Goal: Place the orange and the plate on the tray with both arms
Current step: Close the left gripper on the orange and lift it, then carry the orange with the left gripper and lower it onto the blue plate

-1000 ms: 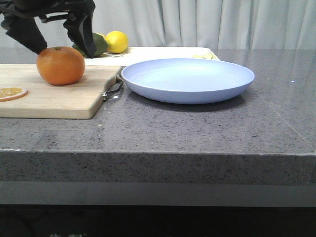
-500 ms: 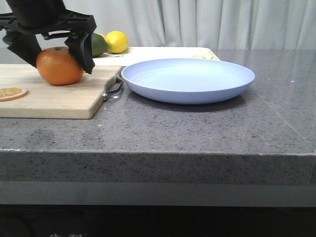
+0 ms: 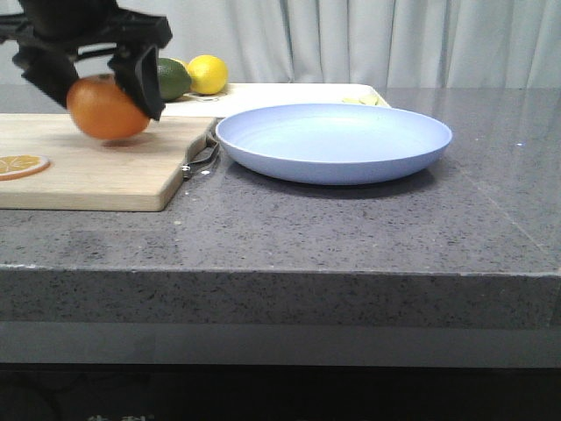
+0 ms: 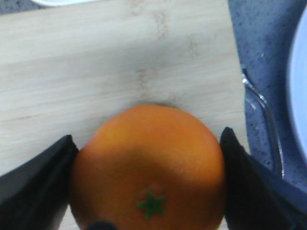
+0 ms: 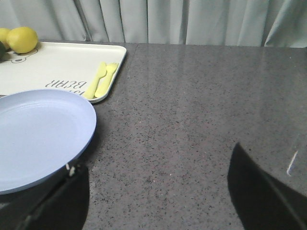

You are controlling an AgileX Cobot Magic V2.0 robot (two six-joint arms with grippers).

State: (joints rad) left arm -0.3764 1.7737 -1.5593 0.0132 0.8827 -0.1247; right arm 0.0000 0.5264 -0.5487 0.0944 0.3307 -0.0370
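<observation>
An orange slice [image 3: 21,164] is seen nearest on the cutting board [image 3: 96,175], at the board's near left, partly cut off by the frame edge. A metal handle loop [image 3: 202,160] sticks out from the board's right end, on the grey countertop [image 3: 351,228] between board and plate [image 3: 333,140]. The plate rests flat on the countertop just beside the board's right end, nothing on it.

The orange [image 3: 107,107] is held above the board's far part, clear of the wood, slightly blurred in the front view. It is pinched by the left gripper [image 3: 92,74], one dark finger [image 4: 249,187] pressed on each side, jaws spread only to the fruit's width; the green stem [image 4: 152,203] is turned toward the wrist camera. The gripper's upper body is cut off at the top of the front view.

Beyond the board and plate, the white tray [image 3: 289,92] is seen, only its near part hidden behind the plate's rim. On it, a green fruit [image 3: 171,79] is partly hidden by the gripper finger, and a lemon [image 3: 208,74] sits just beside it. Pale yellow cutlery [image 5: 101,79] lies at the tray's right edge, next to upside-down printed lettering.

The right gripper [image 5: 153,201] is shown only as two dark fingertips, set wide apart, holding nothing, over the countertop beside the plate's right rim.
</observation>
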